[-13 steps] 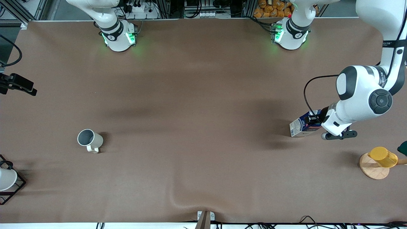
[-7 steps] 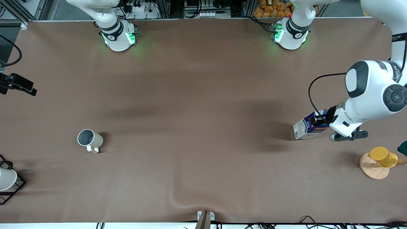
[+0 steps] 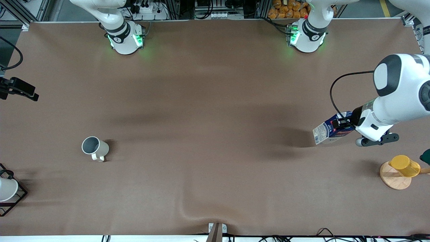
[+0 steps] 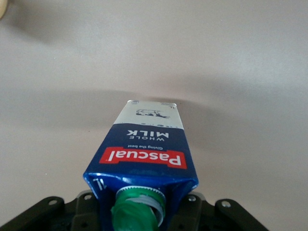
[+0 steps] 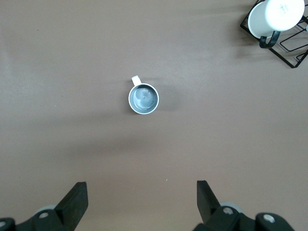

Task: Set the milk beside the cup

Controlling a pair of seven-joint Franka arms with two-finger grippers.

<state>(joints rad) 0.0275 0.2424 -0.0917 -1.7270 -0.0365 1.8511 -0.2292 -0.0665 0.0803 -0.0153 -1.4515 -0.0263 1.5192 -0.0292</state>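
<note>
Jaws of the left gripper (image 3: 342, 125) are clamping the tilted milk (image 3: 331, 129) above the tabletop (image 3: 215, 101); the right gripper (image 5: 142, 199), jaws spread wide, is waiting over the cup (image 3: 94, 148).

You see a matt brown cloth worktop (image 3: 208, 111), a glossy printed card milk (image 4: 144, 149) with plastic cap (image 4: 137, 209), and a smooth glazed cup (image 5: 143, 98).

brown-covered table (image 3: 215, 101) with a few things spread wide apart

the cup (image 3: 95, 148) stands upright toward the right arm's end, handle turned to the front camera. a white mug on a black wire frame (image 3: 7, 191) sits at that end's edge, nearer the camera. at the left arm's end a yellow cup on a round wooden base (image 3: 399, 171). both arm bases stand on the table's farthest edge.
</note>
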